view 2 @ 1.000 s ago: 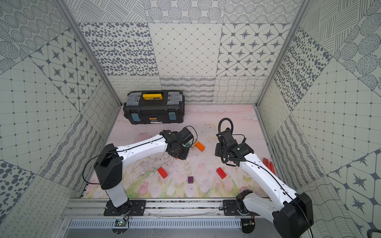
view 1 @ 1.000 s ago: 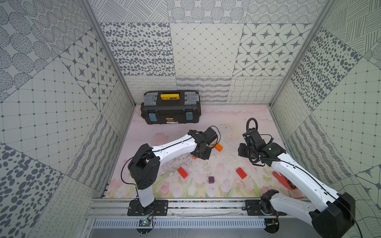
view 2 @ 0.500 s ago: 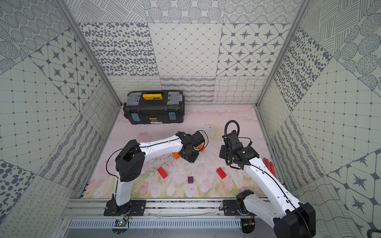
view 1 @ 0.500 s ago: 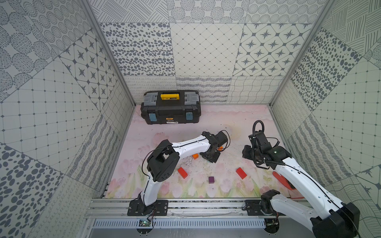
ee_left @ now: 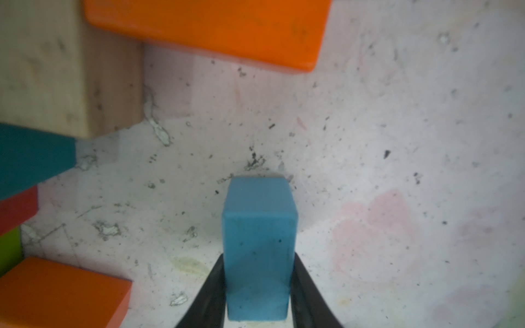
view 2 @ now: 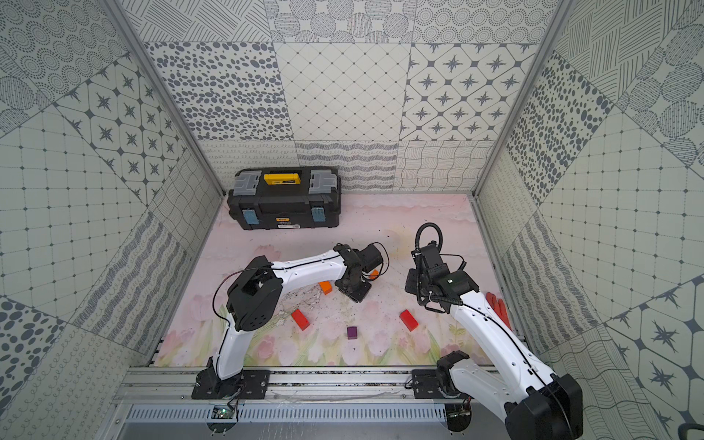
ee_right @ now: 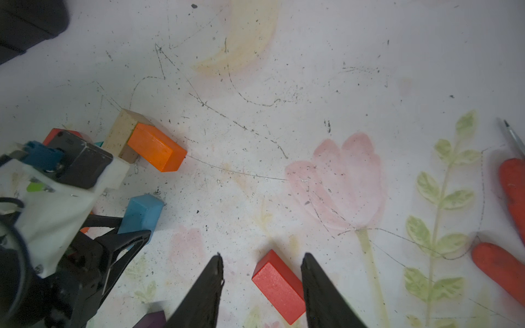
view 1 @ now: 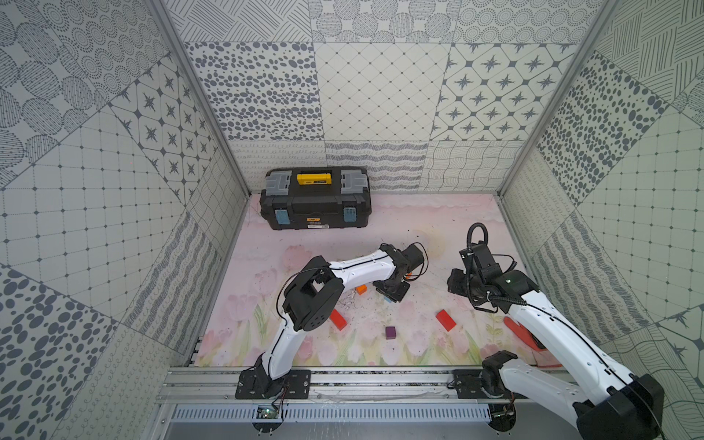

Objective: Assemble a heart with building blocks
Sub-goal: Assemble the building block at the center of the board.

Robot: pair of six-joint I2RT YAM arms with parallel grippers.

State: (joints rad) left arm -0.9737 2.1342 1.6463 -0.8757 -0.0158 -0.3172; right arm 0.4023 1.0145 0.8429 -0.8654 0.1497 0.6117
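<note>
Surrounding walls [view 1: 381, 95]: we see grey-patterned tiles on three sides.
Tabletop [view 1: 438, 228]: pink, floral, scuffed; black toolbox [view 1: 316, 205] at its upper-left back.
Left claw [ee_left: 258, 257]: just below frame centre in both top views, straddling the blue brick [ee_left: 258, 221] near an orange brick [ee_left: 204, 31]; we cannot tell whether it pinches.
Right claw [ee_right: 261, 261]: spread, holding nothing, red brick [ee_right: 279, 286] near it.

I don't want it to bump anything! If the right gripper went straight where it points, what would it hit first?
Probably the red rectangular wooden block, lying on the flower-printed mat, framed by the open jaws of the right gripper; depth is unclear.
</note>
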